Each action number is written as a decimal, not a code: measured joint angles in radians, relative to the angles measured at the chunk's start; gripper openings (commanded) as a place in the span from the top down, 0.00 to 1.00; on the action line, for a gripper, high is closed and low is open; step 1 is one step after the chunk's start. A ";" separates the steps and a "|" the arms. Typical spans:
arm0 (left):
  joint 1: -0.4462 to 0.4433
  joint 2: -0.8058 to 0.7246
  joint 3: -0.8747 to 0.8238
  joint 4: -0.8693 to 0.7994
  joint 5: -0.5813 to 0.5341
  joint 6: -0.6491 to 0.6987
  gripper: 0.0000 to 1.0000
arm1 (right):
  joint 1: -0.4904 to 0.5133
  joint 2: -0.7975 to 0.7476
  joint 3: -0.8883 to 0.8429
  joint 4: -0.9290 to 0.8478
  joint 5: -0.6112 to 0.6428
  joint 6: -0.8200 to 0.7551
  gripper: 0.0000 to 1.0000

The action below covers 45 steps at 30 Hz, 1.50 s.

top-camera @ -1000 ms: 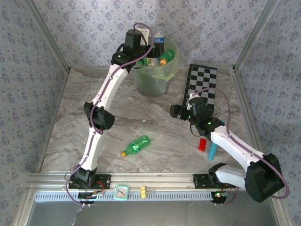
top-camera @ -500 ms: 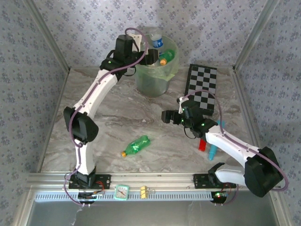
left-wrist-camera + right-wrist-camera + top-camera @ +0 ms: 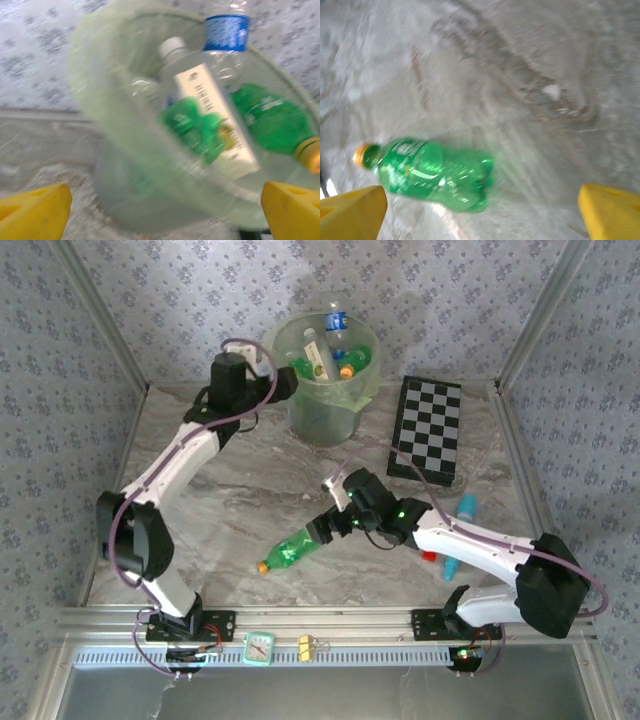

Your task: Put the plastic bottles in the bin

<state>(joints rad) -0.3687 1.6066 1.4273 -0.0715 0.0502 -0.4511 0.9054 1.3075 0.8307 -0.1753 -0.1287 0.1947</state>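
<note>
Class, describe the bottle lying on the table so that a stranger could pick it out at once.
Start at the marble table, toward its near edge. A green bottle with a yellow cap lies on its side there, beside the right gripper. The other bottles sit in the bin.

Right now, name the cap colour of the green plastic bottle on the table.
The cap is orange-yellow; right wrist view shows it best.
</note>
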 measured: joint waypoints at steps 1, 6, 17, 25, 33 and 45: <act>0.012 -0.042 -0.057 0.016 -0.015 -0.013 0.00 | 0.027 0.014 0.013 -0.016 0.000 -0.019 0.00; 0.061 -0.228 -0.279 0.047 -0.072 -0.061 0.00 | 0.139 0.100 0.070 -0.084 0.029 -0.103 0.00; 0.136 -0.529 -0.664 -0.011 -0.174 -0.121 0.00 | 0.306 0.299 0.220 -0.192 0.168 -0.267 0.00; 0.190 -0.645 -0.701 -0.026 -0.208 -0.136 0.00 | 0.308 0.438 0.337 -0.219 0.243 -0.371 0.00; 0.202 -0.661 -0.739 -0.026 -0.208 -0.145 0.00 | 0.276 0.578 0.443 -0.220 0.245 -0.451 0.00; 0.217 -0.670 -0.778 -0.030 -0.208 -0.172 0.00 | 0.201 0.674 0.504 -0.225 0.209 -0.474 0.17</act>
<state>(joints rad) -0.1520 0.9367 0.6491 -0.1017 -0.1581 -0.6231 1.1061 1.9816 1.3342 -0.4004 0.0803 -0.2790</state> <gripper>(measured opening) 0.997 0.871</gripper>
